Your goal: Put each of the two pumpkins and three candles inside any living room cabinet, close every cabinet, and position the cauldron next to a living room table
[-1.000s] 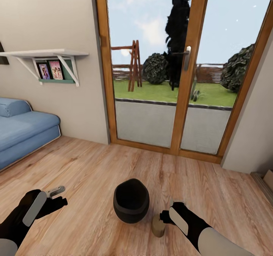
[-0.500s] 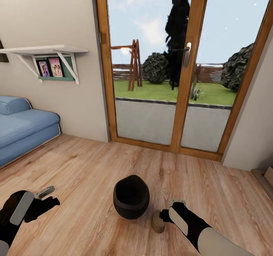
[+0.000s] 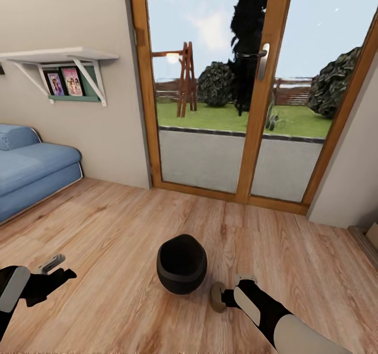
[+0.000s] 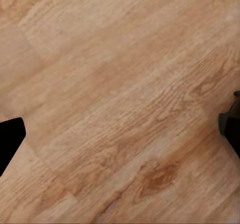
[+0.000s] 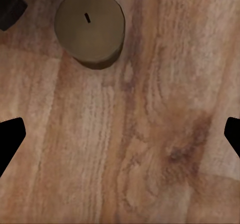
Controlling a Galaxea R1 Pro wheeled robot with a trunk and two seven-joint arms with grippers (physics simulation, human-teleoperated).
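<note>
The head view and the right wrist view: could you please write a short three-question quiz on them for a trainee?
1. True or false: the right gripper is shut on the candle.
2. What does the cauldron stand on? A) the wooden floor B) a shelf C) a cushion
3. Fill in: the sofa by the wall is ___ in colour.

Key: 1 false, the fingers are spread wide and the candle stands free beyond them; 2 A; 3 blue.

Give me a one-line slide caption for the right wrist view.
Candle standing upright on the wood floor, beyond the open jaws and apart from them.
</note>
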